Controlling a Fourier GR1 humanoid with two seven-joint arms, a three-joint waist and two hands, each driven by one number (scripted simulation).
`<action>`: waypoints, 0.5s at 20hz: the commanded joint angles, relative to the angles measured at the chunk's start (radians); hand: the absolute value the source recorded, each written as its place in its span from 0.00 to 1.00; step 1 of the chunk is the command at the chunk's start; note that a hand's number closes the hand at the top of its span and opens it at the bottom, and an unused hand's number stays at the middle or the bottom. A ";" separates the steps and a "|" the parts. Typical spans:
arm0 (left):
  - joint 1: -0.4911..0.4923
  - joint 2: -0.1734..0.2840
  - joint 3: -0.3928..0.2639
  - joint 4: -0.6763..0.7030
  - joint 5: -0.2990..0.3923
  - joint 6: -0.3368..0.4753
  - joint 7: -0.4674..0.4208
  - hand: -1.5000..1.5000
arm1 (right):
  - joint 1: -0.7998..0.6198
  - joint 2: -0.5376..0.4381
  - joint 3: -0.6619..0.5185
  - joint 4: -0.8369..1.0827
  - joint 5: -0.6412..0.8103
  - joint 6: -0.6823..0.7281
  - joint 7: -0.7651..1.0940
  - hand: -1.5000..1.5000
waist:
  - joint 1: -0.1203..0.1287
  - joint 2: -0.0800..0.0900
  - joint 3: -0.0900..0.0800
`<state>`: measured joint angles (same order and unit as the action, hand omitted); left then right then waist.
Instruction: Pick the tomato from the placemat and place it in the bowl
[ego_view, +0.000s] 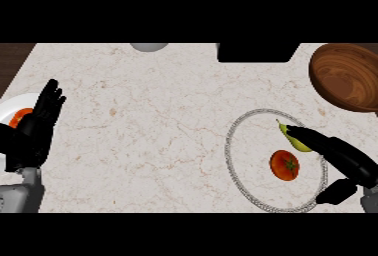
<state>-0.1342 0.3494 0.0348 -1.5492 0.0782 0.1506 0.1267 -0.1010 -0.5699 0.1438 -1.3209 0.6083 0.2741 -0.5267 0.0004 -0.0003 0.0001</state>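
Tomato (285, 165) is sitting on the round placemat (238, 150), a bit right of its middle, stem side up, and nothing has hold of it. That placemat is pale with a beaded grey rim and blends into the marble counter (148, 125) it lies on.

Right hand (336, 150) comes in from the lower right and hangs over the mat's right side with its fingers stretched out straight toward the upper left, so it's wide open and holding nothing. The thumb (336, 192) sticks out lower down, near the mat's rim. Just under the fingertips there's a yellow-green pear-ish fruit (291, 137), partly covered by them, and I can't tell if they actually touch it. The tomato is just below and left of those fingers, apart from them.

Wooden bowl (345, 75) is up at the top right corner, well apart from the tomato, partly cut off by the edge.

Left hand (37, 125) is at the far left, fingers up and relaxed, just resting. Behind it there's a white plate (13, 107) with something orange-red (21, 117) on it, mostly hidden.

Up top there's a black block (257, 52) and a grey rounded thing (150, 47) at the counter's far edge.
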 joint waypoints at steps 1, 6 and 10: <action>0.026 -0.025 0.022 -0.007 -0.024 -0.019 -0.015 0.50 | -0.011 0.078 0.004 -0.008 0.042 0.021 0.041 0.00 | 0.001 0.000 0.000; -0.010 -0.013 0.073 0.010 -0.020 -0.065 0.006 0.50 | -0.015 0.061 -0.063 -0.018 0.055 0.054 0.024 0.00 | -0.001 0.000 0.000; -0.007 -0.023 0.092 0.003 -0.033 -0.077 0.004 0.50 | -0.054 0.133 -0.044 0.170 0.146 -0.051 -0.046 0.00 | 0.003 0.001 0.000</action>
<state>-0.1363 0.3070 0.0752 -1.5630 0.0281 0.1157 0.1391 -0.1238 -0.4595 0.1107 -1.2470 0.7096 0.2493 -0.5333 0.0011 -0.0001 0.0000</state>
